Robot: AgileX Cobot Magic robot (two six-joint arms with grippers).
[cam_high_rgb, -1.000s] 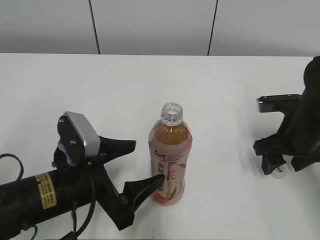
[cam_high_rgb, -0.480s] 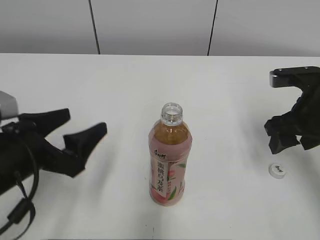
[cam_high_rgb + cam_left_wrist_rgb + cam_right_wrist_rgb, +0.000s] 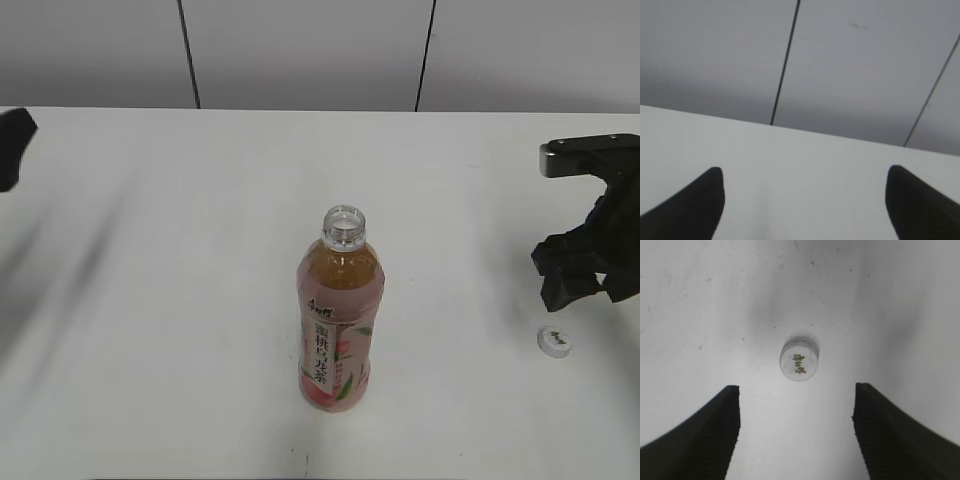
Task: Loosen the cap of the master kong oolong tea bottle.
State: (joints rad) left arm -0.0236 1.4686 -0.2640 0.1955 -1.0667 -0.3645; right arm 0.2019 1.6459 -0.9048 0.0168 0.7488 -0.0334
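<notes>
At the far left of the exterior view only a dark sliver of the left gripper [image 3: 12,146] shows at the frame edge; its wrist view looks across the bare white tabletop [image 3: 180,260] toward the grey wall panels, with both fingertips set wide apart and nothing between them, so this arm appears to stand well clear of the work. In the middle, the master kong oolong tea bottle [image 3: 340,325] stands upright and unsupported on the tabletop, its threaded neck open, with amber tea up to the shoulder and the pink label facing the camera. Its standing alone with no grip on it suggests the holding job is finished. To the right, well apart from the bottle, the cap [image 3: 553,342] lies flat on the tabletop, printed top upward, placed there presumably to keep it out of the way. The right gripper [image 3: 588,270] hangs just above and beside it, pointing steeply down; in its wrist view the cap [image 3: 799,359] sits centred ahead of the spread fingers [image 3: 700,435], untouched, the gripper holding nothing. Judged from this, the cap is off entirely and the loosening is done.
</notes>
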